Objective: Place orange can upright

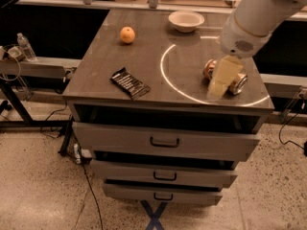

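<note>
The tool is hanging low over the right side of the tabletop, covering the middle of the can. I cannot tell how far open it is. The can is lying on its side inside the white ring, its long axis running back-left to front-right, with a silver end facing front-right. An orange, a bowl and a dark packet are sitting farther off.

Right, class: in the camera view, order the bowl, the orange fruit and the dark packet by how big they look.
1. Bowl and dark packet: about alike, packet nearer the camera, so unranked.
2. Orange fruit: smallest.
The gripper hangs in front of the orange can.
</note>
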`<state>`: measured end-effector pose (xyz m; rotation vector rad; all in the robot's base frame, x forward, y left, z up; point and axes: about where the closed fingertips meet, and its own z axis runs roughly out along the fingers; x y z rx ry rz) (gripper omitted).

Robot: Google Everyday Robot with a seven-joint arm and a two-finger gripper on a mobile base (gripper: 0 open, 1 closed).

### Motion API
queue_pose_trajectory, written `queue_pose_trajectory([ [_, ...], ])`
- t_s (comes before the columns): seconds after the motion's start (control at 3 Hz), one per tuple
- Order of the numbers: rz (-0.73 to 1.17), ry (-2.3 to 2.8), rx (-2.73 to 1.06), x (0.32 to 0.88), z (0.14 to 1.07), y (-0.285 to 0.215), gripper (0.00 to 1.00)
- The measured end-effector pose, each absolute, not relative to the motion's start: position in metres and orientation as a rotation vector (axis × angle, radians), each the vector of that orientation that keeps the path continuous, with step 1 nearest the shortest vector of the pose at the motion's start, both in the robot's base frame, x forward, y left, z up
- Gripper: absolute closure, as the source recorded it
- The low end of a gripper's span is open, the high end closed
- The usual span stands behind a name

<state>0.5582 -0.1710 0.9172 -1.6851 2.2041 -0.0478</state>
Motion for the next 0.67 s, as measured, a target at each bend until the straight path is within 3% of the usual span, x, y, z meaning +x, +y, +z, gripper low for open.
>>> queue_pose_trajectory([
  [0.67,-0.121,2.318,-1.520,0.650,0.872,-0.179,0.00],
])
